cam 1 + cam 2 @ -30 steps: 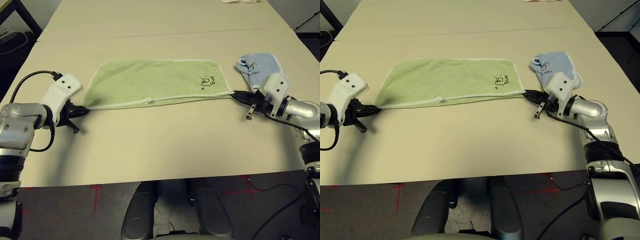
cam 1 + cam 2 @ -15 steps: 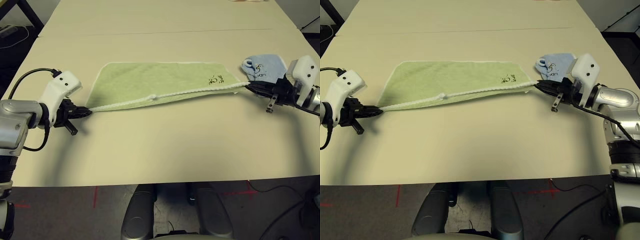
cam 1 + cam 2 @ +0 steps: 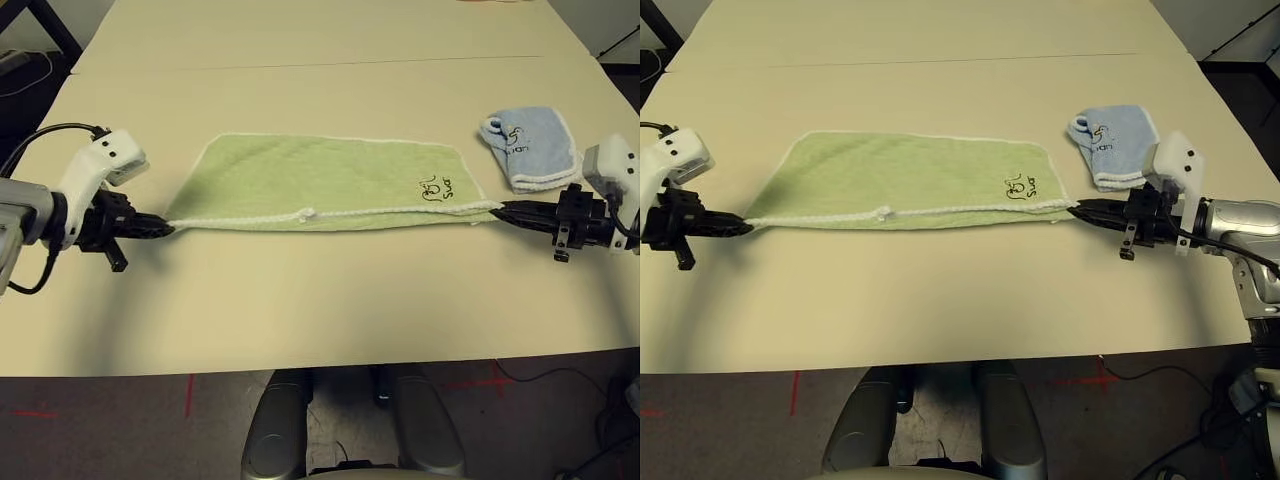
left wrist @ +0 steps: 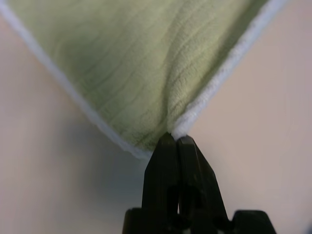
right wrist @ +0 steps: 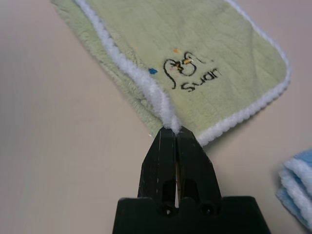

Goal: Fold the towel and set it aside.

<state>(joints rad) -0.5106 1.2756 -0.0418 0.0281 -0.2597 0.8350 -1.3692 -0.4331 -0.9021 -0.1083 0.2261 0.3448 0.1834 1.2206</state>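
Towel (image 3: pixel 330 180) flat on bench (image 3: pixel 320 300), already doubled once, near edge pulled taut betw. both arms. Left gripper (image 3: pixel 160 229) jaws clamped on left corner; right gripper (image 3: pixel 503 211) jaws clamped on right corner. My advice: keep tension even, lift both corners together, avoid blue cloth (image 3: pixel 530 147) beside right end.

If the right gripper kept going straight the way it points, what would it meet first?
The green towel itself: the right gripper is shut on its near corner and points along the stretched edge toward the left gripper.
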